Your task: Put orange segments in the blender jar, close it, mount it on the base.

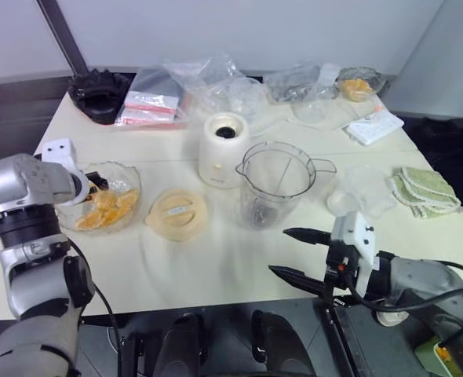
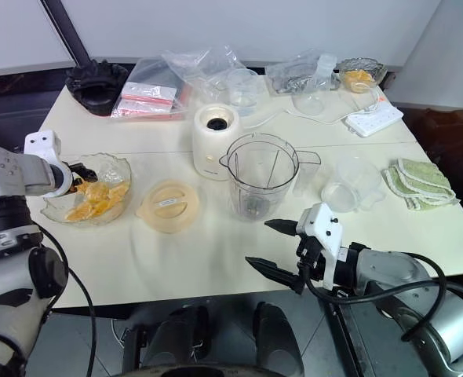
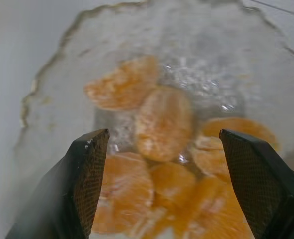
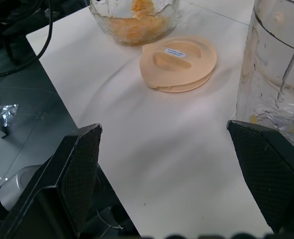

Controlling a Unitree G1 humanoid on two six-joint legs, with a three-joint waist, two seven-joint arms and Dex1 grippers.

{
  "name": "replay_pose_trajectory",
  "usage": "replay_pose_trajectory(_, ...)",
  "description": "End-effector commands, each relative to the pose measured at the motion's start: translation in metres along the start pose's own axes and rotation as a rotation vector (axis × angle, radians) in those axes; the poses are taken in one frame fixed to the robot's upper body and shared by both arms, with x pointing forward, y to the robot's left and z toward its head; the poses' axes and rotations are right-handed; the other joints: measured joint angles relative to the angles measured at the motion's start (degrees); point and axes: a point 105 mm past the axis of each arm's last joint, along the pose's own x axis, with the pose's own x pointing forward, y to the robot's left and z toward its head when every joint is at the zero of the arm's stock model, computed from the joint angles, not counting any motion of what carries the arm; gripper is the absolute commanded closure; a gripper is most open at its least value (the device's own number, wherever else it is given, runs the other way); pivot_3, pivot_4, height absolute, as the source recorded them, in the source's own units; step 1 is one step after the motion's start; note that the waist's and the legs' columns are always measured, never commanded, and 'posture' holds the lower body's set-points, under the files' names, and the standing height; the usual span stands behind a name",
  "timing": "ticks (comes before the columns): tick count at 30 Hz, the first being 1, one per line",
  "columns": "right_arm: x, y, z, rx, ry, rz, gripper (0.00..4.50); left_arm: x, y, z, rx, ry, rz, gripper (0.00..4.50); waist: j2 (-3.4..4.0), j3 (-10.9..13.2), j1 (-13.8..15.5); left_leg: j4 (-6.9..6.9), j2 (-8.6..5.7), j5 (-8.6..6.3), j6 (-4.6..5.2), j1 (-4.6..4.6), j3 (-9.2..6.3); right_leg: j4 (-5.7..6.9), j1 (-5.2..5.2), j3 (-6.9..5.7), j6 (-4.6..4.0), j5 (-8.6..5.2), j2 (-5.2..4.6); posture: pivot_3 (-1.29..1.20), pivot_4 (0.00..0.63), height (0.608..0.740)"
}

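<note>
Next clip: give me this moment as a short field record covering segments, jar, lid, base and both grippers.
orange segments: piled in a glass bowl, none in the jar
blender jar: upright on the table, uncovered, off the base
lid: flat on the table between bowl and jar
base: behind the jar, socket bare
left gripper: open, over the bowl
right gripper: open, holding nothing, at the near table edge

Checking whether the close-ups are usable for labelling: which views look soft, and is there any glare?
Left wrist view: orange segments and glass bowl soft, wet highlights glinting. Right wrist view: lid sharp, blender jar shows pale reflections. Eye views: evenly lit.
</note>
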Motion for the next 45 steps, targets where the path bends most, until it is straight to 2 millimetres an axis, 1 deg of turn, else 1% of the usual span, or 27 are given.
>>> replay_pose_trajectory(1, 0.002, 0.004, 0.009, -0.043, -0.026, 0.005, 0.3, 0.007, -0.001, 0.01, 0.018, -0.032, 0.006, 0.81, -0.01, 0.0, 0.3, 0.01, 0.0, 0.0, -0.01, 0.0, 0.01, -0.01, 0.0, 0.0, -0.01, 0.01, 0.0, 0.0, 0.15, 0.74)
replay_pose_trajectory(4, 0.002, 0.001, 0.01, -0.046, -0.024, -0.005, 0.3, 0.018, -0.005, 0.005, 0.018, -0.001, -0.038, 0.81, -0.02, 0.0, 0.8, 0.01, 0.01, 0.0, -0.01, 0.0, 0.06, -0.05, -0.01, 0.0, -0.05, 0.03, -0.03, 0.0, 0.15, 0.74)
replay_pose_trajectory(8, 0.002, 0.0, 0.009, -0.048, -0.022, -0.013, 0.3, 0.031, 0.0, 0.001, 0.032, 0.003, -0.014, 0.81, -0.03, 0.0, 1.1, 0.0, 0.02, 0.0, -0.01, -0.03, 0.08, -0.07, -0.03, 0.0, -0.05, 0.03, -0.05, 0.0, 0.15, 0.74)
replay_pose_trajectory(12, 0.001, -0.001, 0.007, -0.05, -0.021, -0.024, 0.3, 0.04, 0.0, 0.0, 0.029, -0.001, -0.019, 0.81, -0.05, 0.0, 1.1, 0.02, 0.02, 0.0, -0.01, -0.04, 0.11, -0.06, -0.03, -0.01, -0.04, 0.03, -0.07, 0.0, 0.15, 0.74)
replay_pose_trajectory(14, 0.001, -0.002, 0.007, -0.051, -0.022, -0.029, 0.3, 0.043, -0.002, 0.0, 0.032, 0.0, -0.025, 0.81, -0.06, 0.0, 1.1, 0.04, 0.02, 0.0, -0.01, -0.04, 0.11, -0.06, -0.02, -0.02, -0.04, 0.04, -0.07, 0.0, 0.15, 0.74)
replay_pose_trajectory(18, 0.002, -0.001, 0.006, -0.054, -0.023, -0.033, 0.3, 0.048, -0.012, -0.005, 0.047, 0.016, -0.056, 0.81, -0.06, 0.0, 1.0, 0.07, 0.02, 0.0, -0.01, -0.04, 0.12, -0.05, -0.01, -0.02, -0.04, 0.04, -0.07, 0.0, 0.15, 0.74)
replay_pose_trajectory(21, 0.001, -0.002, 0.006, -0.055, -0.023, -0.039, 0.21, 0.05, -0.017, -0.008, 0.061, 0.03, -0.066, 1.65, -0.06, 0.0, 1.1, 0.08, 0.02, 0.0, -0.01, -0.04, 0.14, -0.04, -0.01, -0.02, -0.04, 0.05, -0.07, 0.0, 0.15, 0.74)
replay_pose_trajectory(22, 0.001, -0.002, 0.006, -0.056, -0.023, -0.04, 0.21, 0.05, -0.018, -0.009, 0.064, 0.034, -0.067, 2.24, -0.06, 0.0, 1.1, 0.09, 0.02, 0.0, -0.01, -0.04, 0.14, -0.04, 0.0, -0.02, -0.04, 0.05, -0.07, 0.0, 0.15, 0.74)
replay_pose_trajectory(23, 0.001, -0.002, 0.006, -0.056, -0.024, -0.041, 0.21, 0.049, -0.019, -0.01, 0.065, 0.039, -0.071, 2.58, -0.06, 0.0, 1.1, 0.12, 0.02, 0.0, -0.01, -0.04, 0.13, -0.02, 0.0, -0.02, -0.03, 0.05, -0.07, 0.0, 0.15, 0.74)
replay_pose_trajectory(24, 0.001, -0.002, 0.006, -0.055, -0.025, -0.043, 0.21, 0.049, -0.019, -0.01, 0.064, 0.045, -0.07, 3.12, -0.06, 0.0, 1.1, 0.15, 0.02, 0.0, -0.01, -0.04, 0.13, -0.02, 0.01, -0.02, -0.03, 0.05, -0.07, 0.0, 0.15, 0.74)
replay_pose_trajectory(26, 0.001, -0.002, 0.006, -0.054, -0.026, -0.044, 0.21, 0.048, -0.016, -0.011, 0.062, 0.056, -0.057, 3.12, -0.06, 0.0, 1.0, 0.19, 0.02, 0.0, -0.01, -0.04, 0.14, 0.0, 0.03, -0.02, -0.03, 0.05, -0.07, 0.0, 0.15, 0.74)
replay_pose_trajectory(28, 0.003, -0.002, 0.006, -0.051, -0.027, -0.044, 0.21, 0.044, -0.011, -0.006, 0.053, 0.042, -0.039, 3.12, -0.07, 0.0, 1.0, 0.25, 0.03, 0.0, -0.01, -0.04, 0.13, 0.03, 0.04, -0.02, -0.02, 0.06, -0.07, 0.0, 0.15, 0.74)
replay_pose_trajectory(31, 0.004, -0.002, 0.005, -0.048, -0.029, -0.045, 0.21, 0.035, -0.005, 0.008, 0.064, -0.004, -0.015, 3.12, -0.08, 0.0, 1.0, 0.29, 0.04, 0.0, -0.01, -0.04, 0.13, 0.04, 0.04, -0.02, -0.02, 0.08, -0.06, 0.0, 0.15, 0.74)
replay_pose_trajectory(33, 0.004, -0.003, 0.005, -0.046, -0.028, -0.048, 0.21, 0.024, -0.003, 0.022, 0.082, -0.048, -0.009, 3.12, -0.12, 0.0, 1.0, 0.3, 0.05, 0.0, -0.01, -0.06, 0.12, 0.04, 0.03, -0.02, -0.01, 0.09, -0.06, 0.0, 0.15, 0.74)
replay_pose_trajectory(36, 0.003, -0.005, 0.005, -0.045, -0.028, -0.055, 0.21, 0.001, -0.005, 0.047, 0.123, -0.127, -0.015, 3.12, -0.15, 0.0, 0.9, 0.29, 0.06, -0.01, -0.01, -0.08, 0.13, 0.03, 0.01, -0.02, -0.02, 0.09, -0.06, 0.0, 0.15, 0.74)
replay_pose_trajectory(39, 0.002, -0.005, 0.004, -0.031, -0.029, -0.06, 0.21, -0.02, -0.006, 0.066, 0.152, -0.193, -0.038, 3.12, -0.15, 0.0, 1.0, 0.3, 0.07, -0.01, -0.01, -0.09, 0.13, 0.03, 0.01, -0.03, -0.02, 0.09, -0.06, 0.0, 0.15, 0.74)
replay_pose_trajectory(42, 0.0, -0.007, 0.0, -0.004, -0.023, -0.075, 0.21, -0.041, -0.001, 0.089, 0.186, -0.286, -0.059, 3.12, -0.16, 0.0, 1.0, 0.31, 0.07, -0.01, -0.02, -0.1, 0.13, 0.02, 0.02, -0.03, -0.03, 0.09, -0.06, 0.0, 0.15, 0.74)
replay_pose_trajectory(43, -0.002, -0.008, -0.001, 0.002, -0.018, -0.083, 0.21, -0.046, -0.002, 0.094, 0.216, -0.308, -0.078, 3.12, -0.16, 0.0, 1.0, 0.31, 0.07, -0.01, -0.02, -0.09, 0.14, 0.02, 0.02, -0.02, -0.03, 0.09, -0.06, 0.0, 0.15, 0.74)
replay_pose_trajectory(45, -0.004, -0.01, -0.003, 0.009, -0.013, -0.095, 0.21, -0.048, -0.004, 0.094, 0.277, -0.31, -0.128, 3.12, -0.15, 0.0, 1.0, 0.31, 0.07, -0.01, -0.02, -0.09, 0.14, 0.01, 0.02, -0.03, -0.03, 0.09, -0.07, 0.0, 0.15, 0.74)
